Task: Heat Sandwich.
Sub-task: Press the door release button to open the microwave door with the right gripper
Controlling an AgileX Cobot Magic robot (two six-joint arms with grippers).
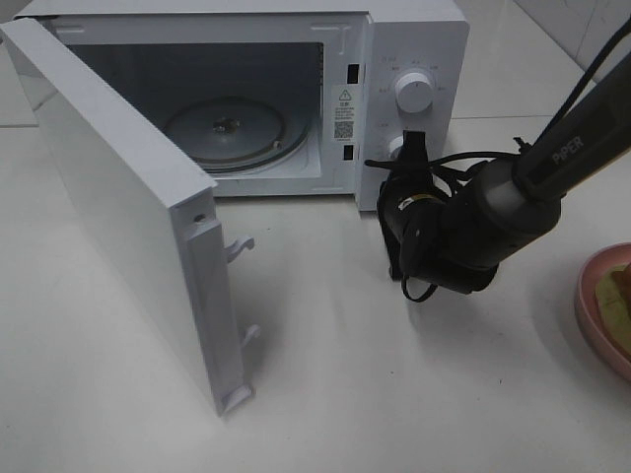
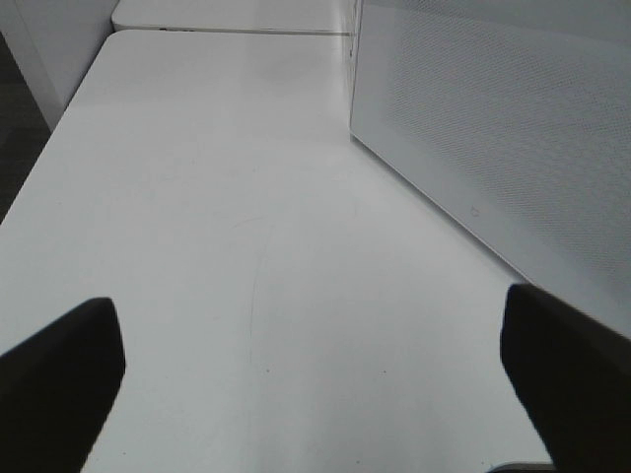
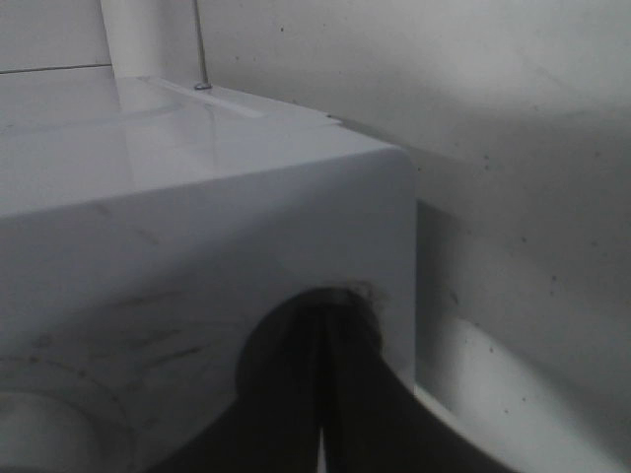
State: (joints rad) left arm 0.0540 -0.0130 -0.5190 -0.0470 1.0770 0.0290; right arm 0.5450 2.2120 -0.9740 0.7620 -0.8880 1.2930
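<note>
**Right claw** [image 1: 411, 143]: pinched fully closed and grasping nothing, with its tips set against the microwave's [image 1: 296, 59] control panel at the lower knob [image 1: 396, 148]. Whether they actually touched the knob could not be told.

**Left claw** [image 2: 308, 330]: spread wide and empty, low over the table [image 2: 197, 197] beside the outer face of the microwave's open door [image 1: 118, 207].

**Cavity:** the glass turntable [image 1: 229, 133] inside the microwave lay bare.

**Sandwich** [image 1: 621, 284]: it sat on a pink plate [image 1: 592, 320] well to the right of the microwave. The picture's edge cut it off, so only a tan corner showed.

**Handling (judged):** the sandwich was probably light, soft and loosely layered. A direct pinch would likely crush the bread and shift the filling. The stiff plate rim looked the better hold, though it was likely smooth and slippery, so the plate would need carrying level.

**Views compared:**
- Only the high camera showed the sandwich, the plate and the open cavity.
- Only the right wrist camera showed the closed fingers [image 3: 286, 394] meeting on the panel's face near its corner.
- Only the left wrist camera showed the left claw, which was absent from the high view.
</note>
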